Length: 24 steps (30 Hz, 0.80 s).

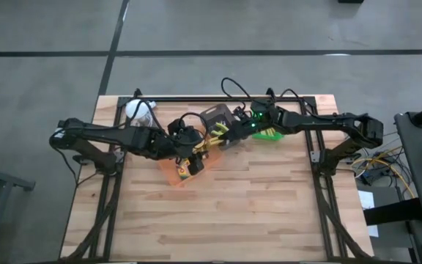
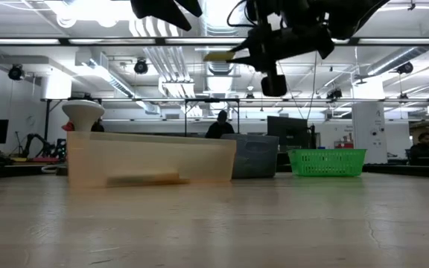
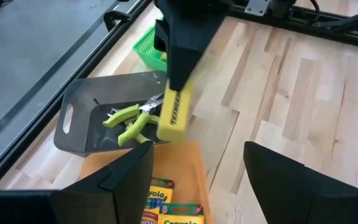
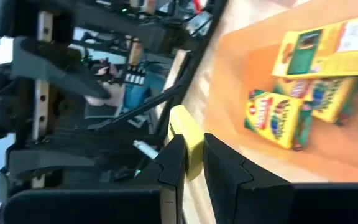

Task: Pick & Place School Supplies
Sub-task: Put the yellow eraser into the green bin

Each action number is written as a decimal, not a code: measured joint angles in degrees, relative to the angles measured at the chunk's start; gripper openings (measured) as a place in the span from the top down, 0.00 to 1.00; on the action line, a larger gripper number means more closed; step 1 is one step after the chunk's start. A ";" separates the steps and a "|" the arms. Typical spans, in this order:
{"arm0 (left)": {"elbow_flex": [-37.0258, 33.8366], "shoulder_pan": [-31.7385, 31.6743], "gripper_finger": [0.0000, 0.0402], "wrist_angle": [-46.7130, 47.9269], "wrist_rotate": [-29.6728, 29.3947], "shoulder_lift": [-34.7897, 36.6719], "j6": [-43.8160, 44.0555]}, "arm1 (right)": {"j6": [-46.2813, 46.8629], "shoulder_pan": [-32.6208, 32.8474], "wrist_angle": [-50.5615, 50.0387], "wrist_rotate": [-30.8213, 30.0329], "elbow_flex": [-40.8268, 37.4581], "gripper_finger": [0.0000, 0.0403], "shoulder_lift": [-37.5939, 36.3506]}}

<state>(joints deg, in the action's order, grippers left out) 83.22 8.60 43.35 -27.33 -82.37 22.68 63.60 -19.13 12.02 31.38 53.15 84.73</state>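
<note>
Right tool (image 3: 178, 81) pinches a yellow block (image 3: 174, 116) above the orange tray (image 3: 194, 163).

Yellow stick (image 3: 174, 116) roughly level in right claw (image 4: 194, 163); crayon boxes (image 4: 309, 81) (lying flat) in orange tray (image 4: 241, 93).

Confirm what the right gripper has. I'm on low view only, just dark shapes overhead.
Observer: The right gripper is shut on a yellow block with dark print, held in the air.
Operator: Orange tray contents? It's cloudy from here.
Observer: Crayon boxes lie in the orange tray.
Operator: Left gripper?
Observer: The left gripper is open and empty, above the orange tray.
</note>
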 joint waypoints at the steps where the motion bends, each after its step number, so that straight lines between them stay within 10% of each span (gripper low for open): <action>1: 0.00 0.00 0.37 0.14 0.00 0.00 0.02 | -0.37 -0.51 -0.60 0.00 0.00 0.89 0.00; 24: 0.00 0.00 0.37 1.09 0.01 0.00 0.35 | -13.10 -18.01 -40.62 -11.82 0.00 0.89 -14.94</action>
<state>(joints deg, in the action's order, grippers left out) 83.22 8.60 44.44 -27.32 -82.37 23.03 50.50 -37.14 -28.60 19.56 53.15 69.79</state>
